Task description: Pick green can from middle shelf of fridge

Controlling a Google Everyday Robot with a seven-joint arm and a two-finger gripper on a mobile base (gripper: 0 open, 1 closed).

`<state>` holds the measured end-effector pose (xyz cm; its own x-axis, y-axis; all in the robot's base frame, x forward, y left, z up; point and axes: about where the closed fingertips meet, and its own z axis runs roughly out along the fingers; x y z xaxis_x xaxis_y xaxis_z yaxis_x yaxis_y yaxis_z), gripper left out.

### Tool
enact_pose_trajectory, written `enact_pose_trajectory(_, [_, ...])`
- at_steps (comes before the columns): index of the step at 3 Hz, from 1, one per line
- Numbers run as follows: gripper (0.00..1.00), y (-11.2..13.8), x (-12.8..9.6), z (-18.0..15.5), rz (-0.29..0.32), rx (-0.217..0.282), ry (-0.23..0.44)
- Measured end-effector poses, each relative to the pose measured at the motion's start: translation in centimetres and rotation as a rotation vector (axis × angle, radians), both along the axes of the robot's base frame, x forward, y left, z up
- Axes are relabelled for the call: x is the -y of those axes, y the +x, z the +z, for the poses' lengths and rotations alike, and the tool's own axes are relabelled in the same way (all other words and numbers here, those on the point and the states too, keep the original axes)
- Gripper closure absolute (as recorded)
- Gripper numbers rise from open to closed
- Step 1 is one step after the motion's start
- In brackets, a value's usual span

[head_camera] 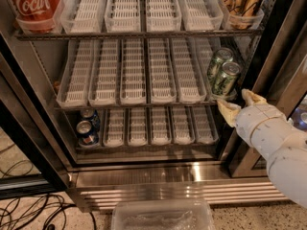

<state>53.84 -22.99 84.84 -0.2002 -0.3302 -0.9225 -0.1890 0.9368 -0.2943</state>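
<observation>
From my one camera view I look down into the open fridge (158,175), its steel base panel at the bottom of the picture. The middle shelf (135,72) carries its white lane trays, nearly all bare. At the far right end two green cans stand upright, one behind the other in the same lane. The front green can (225,78) sits near the shelf's front edge, so it is the natural one to reach first.

The gripper (234,97) hangs just below and in front of that can, at about the height of the shelf's front rail, and I see no contact with the can. Its fingers (228,111) are spread apart with nothing between them, and the gap looks to me wide enough for a slim can. The arm comes in from the lower right, beside the dark door frame, which keeps it out of the trays.

A red Coca-Cola can (32,4) is on the shelf above, at the left. Blue cans (87,131) sit on the one below.

I judge this to be the approach: the gripper needs to rise and go forward.
</observation>
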Motion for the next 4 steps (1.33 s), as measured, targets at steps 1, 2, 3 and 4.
enact_pose_trajectory(1, [0.44, 0.42, -0.94, 0.18, 0.002, 0.034, 0.019])
enact_pose_trajectory(2, [0.35, 0.42, -0.95, 0.18, 0.002, 0.034, 0.019])
enact_pose_trajectory(3, [0.31, 0.43, -0.95, 0.19, 0.002, 0.034, 0.019])
enact_pose_trajectory(4, [0.31, 0.68, -1.07, 0.49, 0.000, 0.046, 0.024])
